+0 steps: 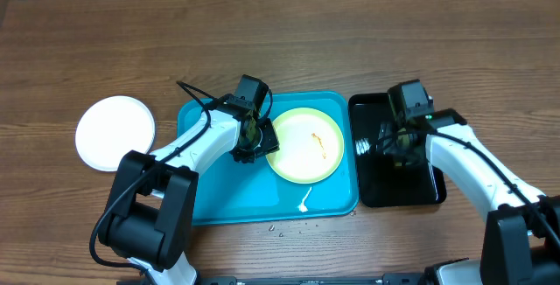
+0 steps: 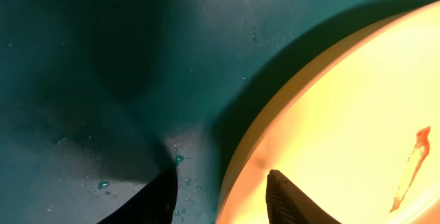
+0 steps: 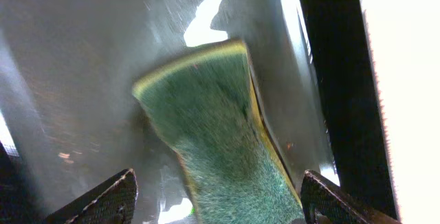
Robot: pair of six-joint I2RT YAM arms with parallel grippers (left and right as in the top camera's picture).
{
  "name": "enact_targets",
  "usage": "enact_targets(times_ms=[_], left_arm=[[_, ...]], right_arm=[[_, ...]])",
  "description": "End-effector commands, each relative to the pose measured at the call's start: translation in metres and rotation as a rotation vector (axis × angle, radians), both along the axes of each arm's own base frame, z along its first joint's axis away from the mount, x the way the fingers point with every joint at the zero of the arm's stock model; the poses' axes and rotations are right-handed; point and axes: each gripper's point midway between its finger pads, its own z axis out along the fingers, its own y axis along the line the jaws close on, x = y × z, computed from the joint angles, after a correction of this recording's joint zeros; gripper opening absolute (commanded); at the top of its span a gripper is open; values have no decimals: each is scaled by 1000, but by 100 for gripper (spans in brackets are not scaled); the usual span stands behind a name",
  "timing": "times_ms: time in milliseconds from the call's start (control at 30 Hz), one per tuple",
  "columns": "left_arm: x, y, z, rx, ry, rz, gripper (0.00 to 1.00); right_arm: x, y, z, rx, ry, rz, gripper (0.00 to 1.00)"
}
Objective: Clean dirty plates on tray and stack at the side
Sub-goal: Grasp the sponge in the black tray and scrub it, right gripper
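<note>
A pale yellow-green plate (image 1: 304, 145) (image 2: 357, 114) with an orange-brown smear (image 2: 411, 169) lies on the right half of the turquoise tray (image 1: 219, 198) (image 2: 103, 59). My left gripper (image 1: 252, 142) (image 2: 220, 186) stands open at the plate's left rim, one finger over the plate and the other over the wet tray floor. A white plate (image 1: 115, 133) lies on the table left of the tray. My right gripper (image 1: 395, 149) (image 3: 220, 193) hangs open over a green and yellow sponge (image 3: 220, 141), with a gap on each side of it.
The sponge lies in a glossy, wet black tray (image 1: 420, 193) (image 3: 82, 80) right of the turquoise one. A white glare shows near the turquoise tray's front rim, and water drops (image 1: 289, 227) dot the wooden table before it.
</note>
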Motion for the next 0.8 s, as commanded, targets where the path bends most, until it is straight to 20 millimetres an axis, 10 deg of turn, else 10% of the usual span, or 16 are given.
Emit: enact_targets(times_ms=[0,367,467,767], left_arm=[[-28,33,-40,146,101,16,45],[-28,33,-40,146,103,16,43],[-28,33,-40,146,102,16,41],[-28,33,-40,147,103,23,30]], right_arm=[[-13,-3,-11,-10,32,-3,74],[-34,19,-21,123,122,27,47],[-28,7,-17,66,98,9,93],[3,-4,1,87,6,-54,96]])
